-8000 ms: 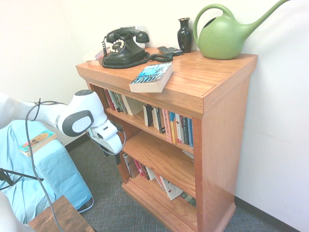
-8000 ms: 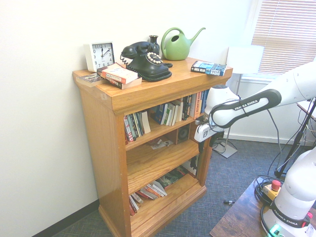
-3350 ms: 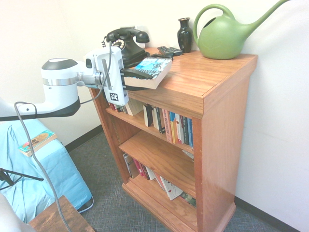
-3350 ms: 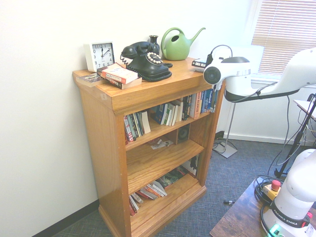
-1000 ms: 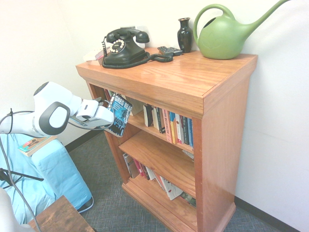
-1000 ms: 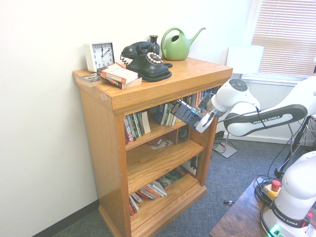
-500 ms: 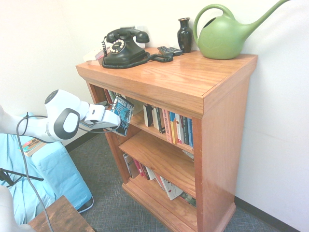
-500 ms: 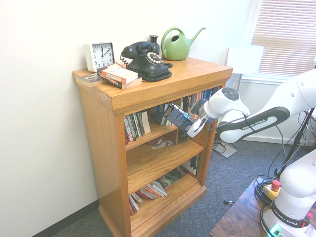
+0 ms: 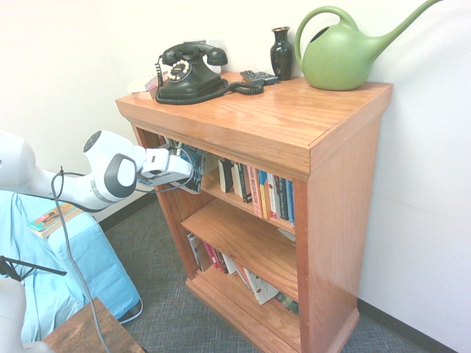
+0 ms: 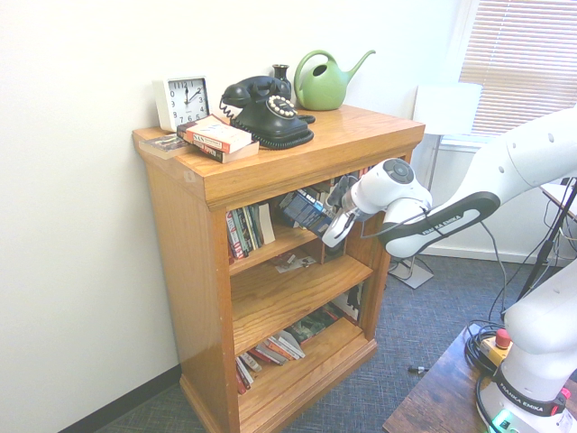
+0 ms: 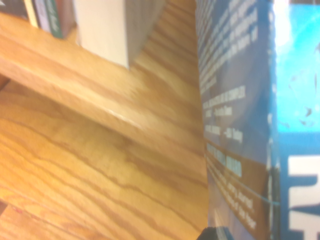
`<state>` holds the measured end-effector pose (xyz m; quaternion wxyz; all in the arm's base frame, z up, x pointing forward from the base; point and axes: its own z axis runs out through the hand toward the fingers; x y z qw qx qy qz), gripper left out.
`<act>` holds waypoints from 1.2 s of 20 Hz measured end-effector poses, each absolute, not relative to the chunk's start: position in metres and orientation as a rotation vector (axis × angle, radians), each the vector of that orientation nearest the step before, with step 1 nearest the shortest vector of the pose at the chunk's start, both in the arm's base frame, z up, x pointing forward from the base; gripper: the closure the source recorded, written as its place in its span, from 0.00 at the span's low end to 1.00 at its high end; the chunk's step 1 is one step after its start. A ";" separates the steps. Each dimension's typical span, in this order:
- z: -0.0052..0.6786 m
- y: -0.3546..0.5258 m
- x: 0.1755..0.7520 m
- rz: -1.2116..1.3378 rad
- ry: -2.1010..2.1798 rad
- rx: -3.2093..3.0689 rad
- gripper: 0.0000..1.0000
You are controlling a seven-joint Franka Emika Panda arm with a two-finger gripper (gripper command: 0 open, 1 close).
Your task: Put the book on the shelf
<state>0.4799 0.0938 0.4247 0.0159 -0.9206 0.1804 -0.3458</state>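
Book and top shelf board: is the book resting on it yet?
Cannot tell. In the second exterior view the book, held by the gripper, hangs tilted at the shelf opening, but its lower edge is not plainly visible.

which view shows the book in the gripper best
The second exterior view: the book shows whole, tilted, in the gripper at the top shelf. In the first exterior view the hand hides most of it. The wrist view shows only a blurred close-up of cover.

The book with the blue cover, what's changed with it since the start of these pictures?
The gripper took the book off the bookcase top, carried it down in front, and now pushes it, gripped and tilted, into the gap on the shelf. The telephone, watering can and shelved books are unmoved.
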 end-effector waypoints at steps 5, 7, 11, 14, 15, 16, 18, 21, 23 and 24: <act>0.423 0.096 0.498 -1.070 0.568 -2.853 1.00; 0.419 0.098 0.503 -1.058 0.570 -2.855 1.00; 0.409 0.107 0.507 -1.050 0.555 -2.863 1.00; 0.405 0.115 0.507 -1.050 0.543 -2.869 1.00; 0.404 0.117 0.508 -1.051 0.545 -2.869 1.00; 0.402 0.117 0.509 -1.052 0.546 -2.868 1.00; 0.401 0.118 0.513 -1.056 0.550 -2.867 1.00; 0.400 0.119 0.522 -1.060 0.554 -2.870 1.00; 0.399 0.121 0.528 -1.066 0.547 -2.869 1.00; 0.398 0.122 0.531 -1.069 0.542 -2.867 1.00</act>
